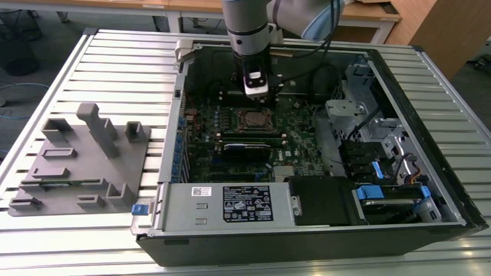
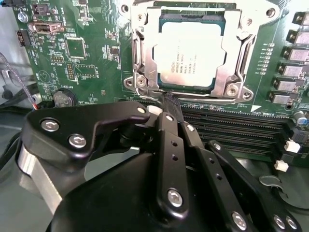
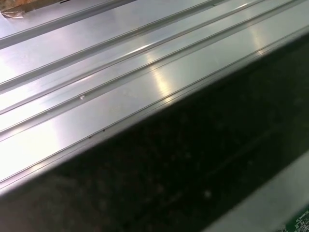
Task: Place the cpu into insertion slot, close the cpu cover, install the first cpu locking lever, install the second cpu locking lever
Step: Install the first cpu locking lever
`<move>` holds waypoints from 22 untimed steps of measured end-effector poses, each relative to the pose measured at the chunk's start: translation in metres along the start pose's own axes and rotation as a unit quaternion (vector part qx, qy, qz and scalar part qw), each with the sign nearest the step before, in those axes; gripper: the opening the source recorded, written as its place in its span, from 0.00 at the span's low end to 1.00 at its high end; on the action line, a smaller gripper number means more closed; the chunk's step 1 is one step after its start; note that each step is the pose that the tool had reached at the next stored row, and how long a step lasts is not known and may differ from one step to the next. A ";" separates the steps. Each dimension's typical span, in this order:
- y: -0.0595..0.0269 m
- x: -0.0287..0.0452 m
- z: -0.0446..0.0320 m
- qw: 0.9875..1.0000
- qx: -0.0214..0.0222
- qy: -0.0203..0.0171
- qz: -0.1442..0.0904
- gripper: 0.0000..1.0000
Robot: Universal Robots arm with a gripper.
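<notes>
Inside the open case (image 1: 307, 244), on the green board (image 2: 96, 58), we see the cpu (image 2: 190, 48) lying flat in the slot (image 2: 193, 16). Its silver top shows through the cut-out of the cover (image 2: 149, 48), which lies flat over it. Our gripper (image 2: 170, 100) hangs at the slot's far edge, its black fingers (image 2: 166, 130) drawn together with nothing visible between them. The tip is right by a thin silvery wire (image 2: 207, 100) along that edge; we cannot tell whether they touch. Long black memory slots (image 2: 231, 125) run beside the slot, partly under the fingers. The case rests on a slatted table (image 1: 115, 63), with a grey fixture (image 1: 77, 167) at the exterior view's left and the power supply (image 1: 230, 201) along the case's near side.
</notes>
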State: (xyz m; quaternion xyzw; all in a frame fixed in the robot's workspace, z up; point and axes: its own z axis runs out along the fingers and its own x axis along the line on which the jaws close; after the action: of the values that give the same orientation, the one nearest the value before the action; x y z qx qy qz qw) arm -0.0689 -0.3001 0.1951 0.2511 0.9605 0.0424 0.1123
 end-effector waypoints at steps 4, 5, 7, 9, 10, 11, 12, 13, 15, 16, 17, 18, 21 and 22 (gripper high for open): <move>-0.0003 0.0003 0.0012 1.000 0.001 -0.001 0.002 0.11; -0.0004 0.0004 0.0016 1.000 0.001 -0.001 0.003 0.11; -0.0003 0.0004 0.0019 1.000 0.001 -0.001 0.004 0.11; -0.0003 0.0004 0.0020 1.000 0.001 -0.001 0.004 0.11; -0.0003 0.0004 0.0021 1.000 0.001 -0.001 0.004 0.11; -0.0001 0.0001 0.0021 1.000 0.001 -0.001 0.004 0.11; 0.0002 -0.0004 0.0022 1.000 0.001 -0.001 0.004 0.11; 0.0005 -0.0010 0.0024 1.000 0.001 -0.001 0.004 0.11; 0.0016 -0.0026 0.0033 1.000 0.000 -0.001 0.004 0.11; 0.0019 -0.0032 0.0033 1.000 0.001 -0.001 0.004 0.11; 0.0020 -0.0037 0.0033 1.000 0.001 0.000 0.004 0.11; 0.0022 -0.0040 0.0033 1.000 0.002 0.000 0.004 0.11; 0.0026 -0.0046 0.0027 1.000 0.002 0.001 0.004 0.11; 0.0027 -0.0048 0.0021 1.000 0.002 0.001 0.004 0.11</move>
State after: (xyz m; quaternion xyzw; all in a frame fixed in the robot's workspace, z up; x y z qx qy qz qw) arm -0.0630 -0.3000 0.1944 0.2553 0.9596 0.0412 0.1107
